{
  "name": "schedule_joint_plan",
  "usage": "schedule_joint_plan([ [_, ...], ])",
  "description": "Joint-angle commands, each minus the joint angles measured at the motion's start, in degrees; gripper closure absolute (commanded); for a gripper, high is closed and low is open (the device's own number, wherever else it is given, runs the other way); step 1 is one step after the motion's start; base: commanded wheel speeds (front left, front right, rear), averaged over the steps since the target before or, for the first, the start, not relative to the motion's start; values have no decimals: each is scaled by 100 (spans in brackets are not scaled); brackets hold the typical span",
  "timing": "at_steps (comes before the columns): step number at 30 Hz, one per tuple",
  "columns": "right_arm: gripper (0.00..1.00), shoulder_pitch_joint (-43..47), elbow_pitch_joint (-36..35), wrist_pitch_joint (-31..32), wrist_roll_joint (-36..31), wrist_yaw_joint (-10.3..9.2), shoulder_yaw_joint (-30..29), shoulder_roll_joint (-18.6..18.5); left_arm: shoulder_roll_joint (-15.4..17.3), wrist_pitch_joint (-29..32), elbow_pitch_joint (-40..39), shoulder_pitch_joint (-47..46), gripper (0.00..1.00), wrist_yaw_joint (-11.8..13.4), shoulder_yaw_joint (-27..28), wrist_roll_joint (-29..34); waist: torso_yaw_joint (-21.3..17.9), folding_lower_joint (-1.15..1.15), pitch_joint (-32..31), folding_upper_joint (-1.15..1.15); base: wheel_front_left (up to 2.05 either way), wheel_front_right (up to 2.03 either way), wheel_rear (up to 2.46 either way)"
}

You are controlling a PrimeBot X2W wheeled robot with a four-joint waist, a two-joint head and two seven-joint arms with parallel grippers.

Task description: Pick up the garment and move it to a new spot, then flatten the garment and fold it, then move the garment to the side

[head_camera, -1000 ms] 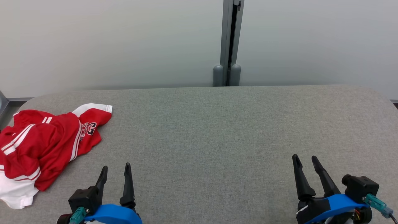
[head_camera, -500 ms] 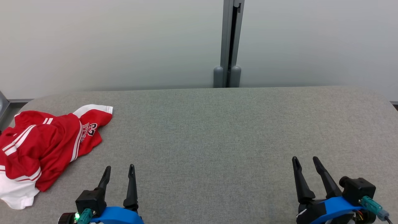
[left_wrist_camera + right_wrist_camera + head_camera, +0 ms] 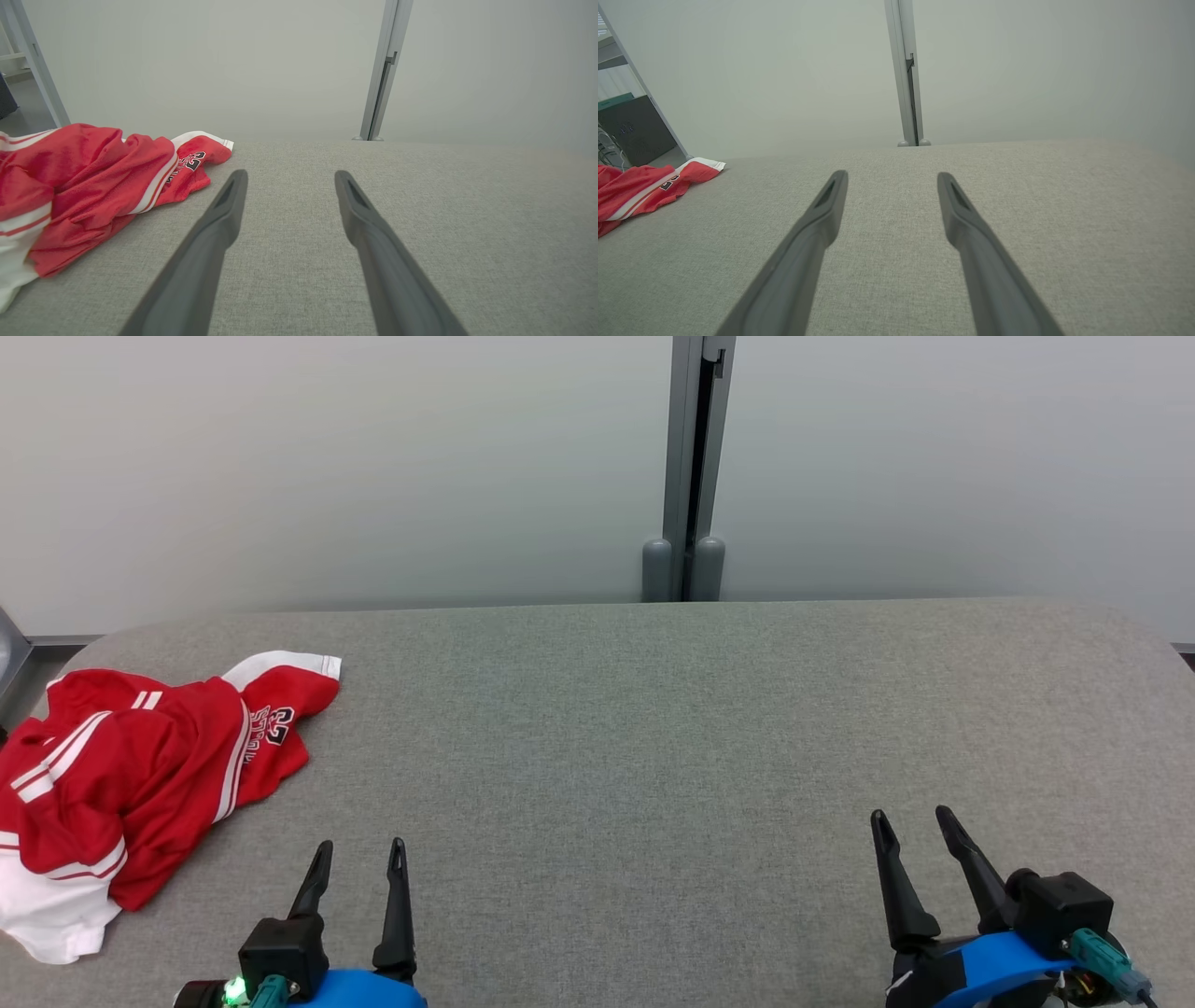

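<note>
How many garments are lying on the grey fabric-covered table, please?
1: a crumpled red-and-white jersey lies at the left end of the grey fabric-covered table, reaching its left edge; anything beneath its folds would be hidden.

— What can we read here?
— On the red garment (image 3: 140,775) we make out a black print (image 3: 268,723): the number "23", and beside it letters that look to us like "ULLS".
— And from the left wrist?
— We see the same "23" there, but the letters are too small for us. From the right wrist the print is only a dark smudge.
</note>
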Motion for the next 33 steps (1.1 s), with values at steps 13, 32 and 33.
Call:
schedule_joint_plan([
  [13,0,49,45,-15,-84,8,-33,-43,61,30,-43,53,0,54,-8,-80,0,0,-16,0,0,0,0],
  [32,0,226,-70,-73,-40,8,-40,-38,244,144,-306,51,0,185,-56,-47,1740,0,-85,0,0,0,0],
  [33,0,226,-70,-78,-40,8,-7,-40,254,148,-335,74,0,208,-31,-48,1844,0,-90,0,0,0,0],
])
